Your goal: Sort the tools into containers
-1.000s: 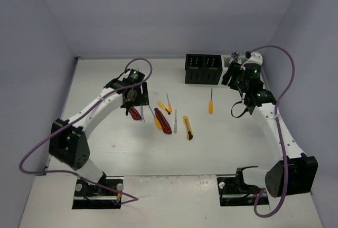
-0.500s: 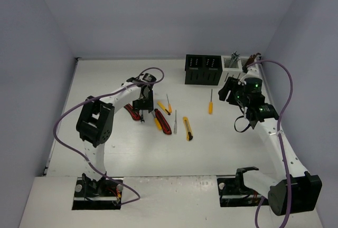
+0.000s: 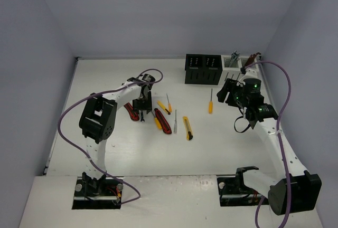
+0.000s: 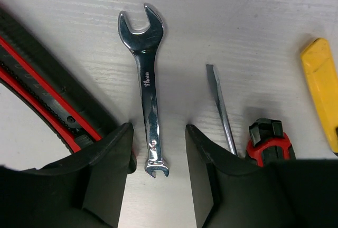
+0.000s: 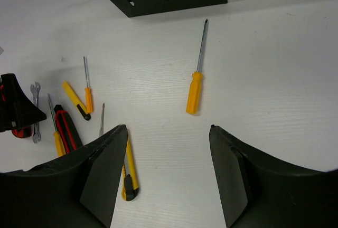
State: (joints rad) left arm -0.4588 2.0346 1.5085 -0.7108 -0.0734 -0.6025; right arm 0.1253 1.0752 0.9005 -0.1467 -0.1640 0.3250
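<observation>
A silver wrench [image 4: 148, 85] lies flat on the white table. My left gripper [image 4: 158, 149] is open and straddles the wrench's small end, with a gap on each side. A red-black utility knife [image 4: 47, 96] lies just left of it, and a screwdriver shaft [image 4: 219, 106] just right. From above, the left gripper [image 3: 141, 105] sits low over this cluster. My right gripper [image 5: 168, 129] is open and empty above bare table, near an orange-handled screwdriver [image 5: 194, 93]. The black container [image 3: 203, 69] and the white container [image 3: 232, 63] stand at the back right.
More tools lie mid-table: a yellow utility knife [image 3: 188, 127], a second red-black knife [image 3: 162, 121], and small orange screwdrivers [image 3: 169, 106]. Metal tools stick up from the white container. Purple cables loop off both arms. Walls close in the table on three sides.
My left arm has folded in and set its gripper down over the wrench, with the jaws narrowing. My right gripper has drawn back from the white container toward the orange screwdriver.
</observation>
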